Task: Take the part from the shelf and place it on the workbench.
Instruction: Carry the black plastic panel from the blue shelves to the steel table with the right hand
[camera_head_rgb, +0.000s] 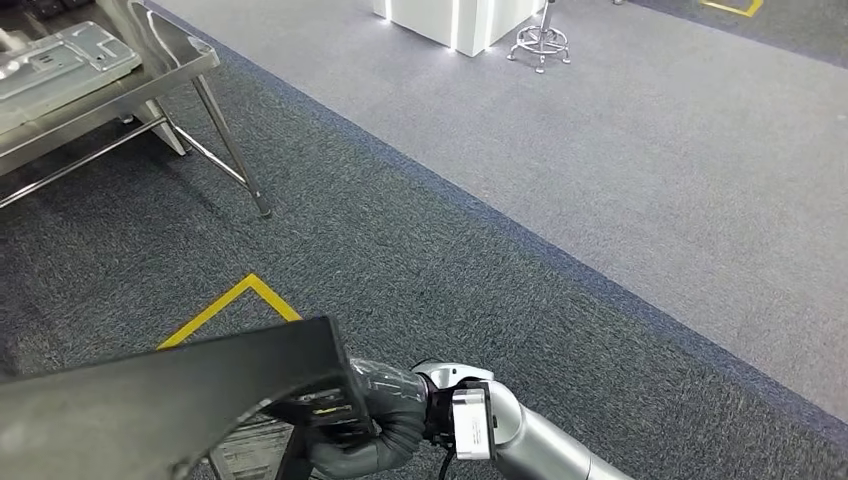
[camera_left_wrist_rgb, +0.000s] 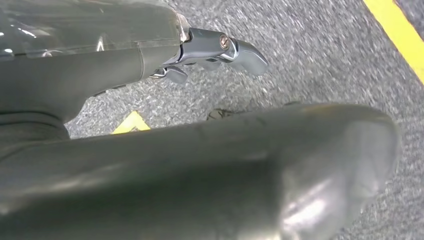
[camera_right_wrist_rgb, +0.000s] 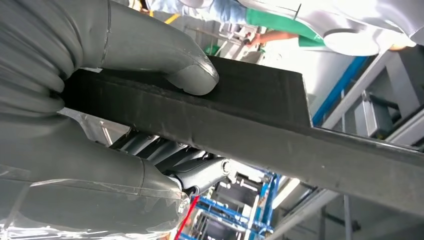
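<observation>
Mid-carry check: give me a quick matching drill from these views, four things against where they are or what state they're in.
Things:
1. black part
2. right hand
3. metal workbench
4. yellow floor marking

Place or state:
A. on the dark carpet, just beyond the part
B. at the upper left of the head view, a silver panel lying on it
C. grips the part's edge
D. held above the floor, not yet on the workbench

Pairs: 1-D, 2-C, 3-B, 4-A
</observation>
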